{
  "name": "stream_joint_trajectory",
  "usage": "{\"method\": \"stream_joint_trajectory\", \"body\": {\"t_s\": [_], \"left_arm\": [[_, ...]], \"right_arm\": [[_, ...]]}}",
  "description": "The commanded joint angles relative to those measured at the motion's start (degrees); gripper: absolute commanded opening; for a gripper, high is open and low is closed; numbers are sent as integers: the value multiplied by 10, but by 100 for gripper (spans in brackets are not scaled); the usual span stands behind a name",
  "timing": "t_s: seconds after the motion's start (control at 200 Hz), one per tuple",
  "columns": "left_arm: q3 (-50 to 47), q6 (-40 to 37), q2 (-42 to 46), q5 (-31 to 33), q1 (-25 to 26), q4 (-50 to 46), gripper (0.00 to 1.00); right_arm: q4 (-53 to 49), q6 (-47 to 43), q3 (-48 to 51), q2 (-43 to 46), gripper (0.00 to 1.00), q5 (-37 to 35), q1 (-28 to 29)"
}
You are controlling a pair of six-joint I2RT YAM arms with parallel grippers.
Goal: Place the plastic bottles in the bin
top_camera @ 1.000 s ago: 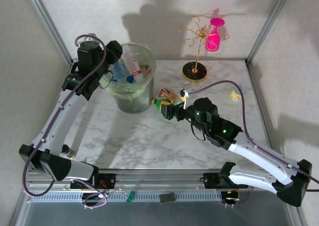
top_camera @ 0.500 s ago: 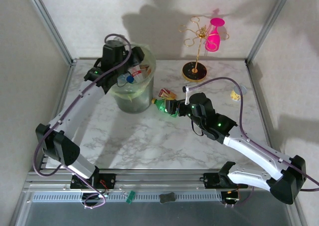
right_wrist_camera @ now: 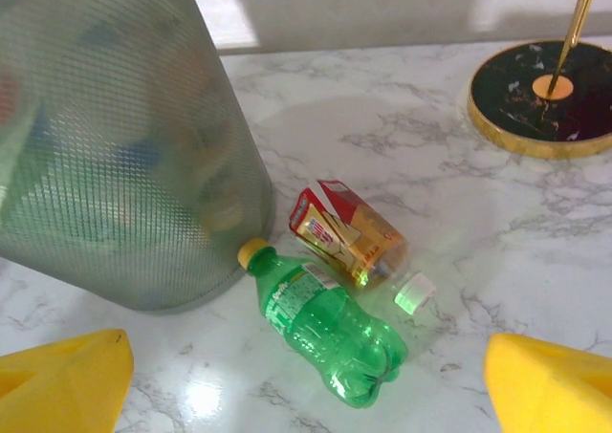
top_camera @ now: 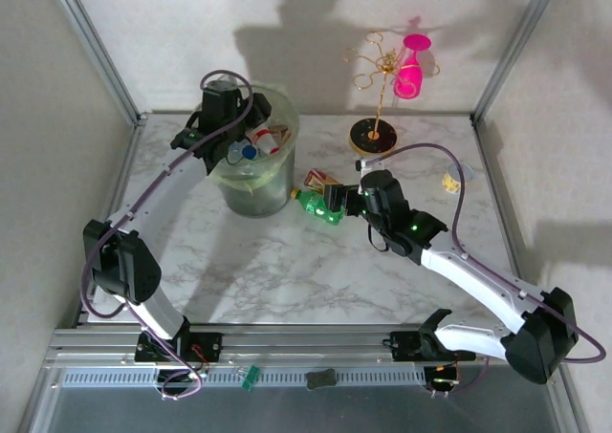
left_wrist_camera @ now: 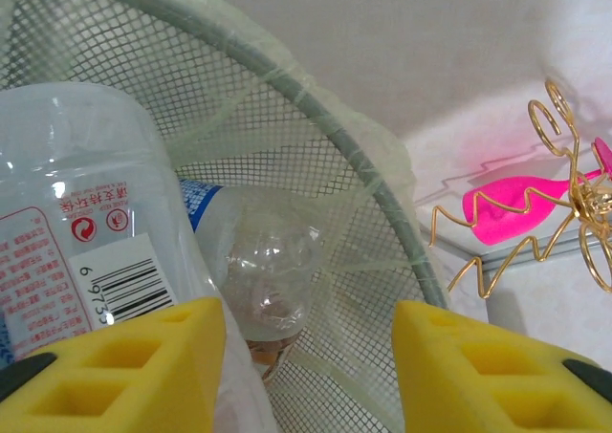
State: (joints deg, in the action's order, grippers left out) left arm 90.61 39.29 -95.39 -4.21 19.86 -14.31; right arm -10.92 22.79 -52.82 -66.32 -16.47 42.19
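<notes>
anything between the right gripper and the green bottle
Nothing visible. The green bottle lies on bare marble just ahead of the open right gripper. The orange-labelled bottle sits behind it, and the bin is by its cap.

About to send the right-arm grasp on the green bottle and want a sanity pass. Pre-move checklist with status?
1. right fingers open: ok, wide apart above the green bottle.
2. green bottle reachable: ok, lying on its side on the marble table.
3. clearance to bin: not ok, yellow cap sits at its base.
4. neighbour clear: not ok, red-and-yellow-labelled bottle lies against it.
5. left fingers empty: ok, nothing between them.
6. drop path free: not ok, left fingers hang over the bin mouth.
</notes>
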Motion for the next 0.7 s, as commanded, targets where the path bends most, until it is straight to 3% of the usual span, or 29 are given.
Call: {"method": "stream_joint_trajectory", "body": {"t_s": [0.0,0.215,0.436,0.571,0.696], "left_arm": [[-36,26,15,0,-4,-15,50],[-39,24,53,-27,-3,1,52],[-42,-17,130,-41,1,22,56],[-114,-58,215,-61,14,61,58],[-250,-83,336,-93,47,168,63]], "right_arm": [[6,10,-23,-11,94,12,-11],[20,13,-42,-63,94,59,-59],[1,-32,-105,-175,92,124,-106],[-20,-59,-147,-248,93,133,-118],[-20,-62,-177,-306,97,136,-125]]}}
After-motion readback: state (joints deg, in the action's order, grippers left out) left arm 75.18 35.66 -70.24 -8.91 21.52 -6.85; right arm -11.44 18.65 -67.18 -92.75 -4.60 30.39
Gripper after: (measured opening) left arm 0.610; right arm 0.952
